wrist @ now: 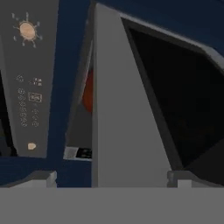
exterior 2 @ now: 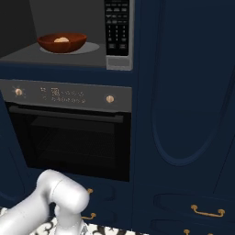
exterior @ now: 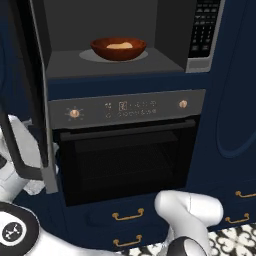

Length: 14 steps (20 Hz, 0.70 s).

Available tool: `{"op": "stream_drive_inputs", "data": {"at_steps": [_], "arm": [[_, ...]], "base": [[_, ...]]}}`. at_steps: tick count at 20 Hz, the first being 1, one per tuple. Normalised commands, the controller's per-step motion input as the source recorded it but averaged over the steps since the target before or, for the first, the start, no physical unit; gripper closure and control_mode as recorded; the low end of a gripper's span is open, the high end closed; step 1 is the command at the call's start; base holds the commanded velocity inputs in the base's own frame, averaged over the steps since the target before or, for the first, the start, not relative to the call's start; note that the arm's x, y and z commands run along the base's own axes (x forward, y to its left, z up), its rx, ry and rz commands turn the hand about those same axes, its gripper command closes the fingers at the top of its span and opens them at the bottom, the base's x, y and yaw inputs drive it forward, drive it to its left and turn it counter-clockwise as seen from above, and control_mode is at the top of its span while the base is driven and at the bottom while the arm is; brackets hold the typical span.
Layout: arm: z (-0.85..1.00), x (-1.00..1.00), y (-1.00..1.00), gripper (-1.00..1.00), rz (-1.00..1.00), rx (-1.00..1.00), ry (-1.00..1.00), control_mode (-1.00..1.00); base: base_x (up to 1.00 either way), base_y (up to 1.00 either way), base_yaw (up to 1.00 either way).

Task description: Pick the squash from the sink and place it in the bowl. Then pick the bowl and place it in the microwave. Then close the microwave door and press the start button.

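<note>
The reddish-brown bowl (exterior: 118,51) (exterior 2: 62,44) stands on the floor of the open microwave (exterior: 165,30) (exterior 2: 69,13), with the tan squash (exterior: 120,45) (exterior 2: 61,40) lying in it. The microwave door (exterior: 41,95) (wrist: 127,131) is swung out to the left. In the hand view my gripper (wrist: 111,178) is open, its fingertips (wrist: 43,177) far apart on either side of the door's grey edge, close to it. A sliver of the bowl (wrist: 88,92) shows past that edge. The keypad strip (exterior: 205,30) (exterior 2: 117,27) is on the microwave's right. The sink is out of view.
Below the microwave sits the oven (exterior: 127,155) (exterior 2: 69,137) with its control panel and brass knobs (exterior: 74,113) (wrist: 27,30). Dark blue cabinets (exterior 2: 183,92) stand to the right, and drawers with brass handles (exterior: 128,215) below. My arm's white elbow (exterior: 187,210) (exterior 2: 59,190) is low in front.
</note>
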Motion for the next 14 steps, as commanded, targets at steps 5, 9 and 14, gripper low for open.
{"op": "stream_drive_inputs", "data": {"at_steps": [5,9,14], "arm": [[0.16,-0.42,-1.0,-1.0,0.0,0.12,-0.08,-1.0],[0.11,-0.38,-1.0,-1.0,0.0,0.11,-0.02,-1.0],[0.01,-0.39,-1.0,-1.0,0.0,0.09,0.0,-1.0]], "base": [[0.0,0.0,0.0],[0.0,0.0,0.0],[0.0,0.0,0.0]]}}
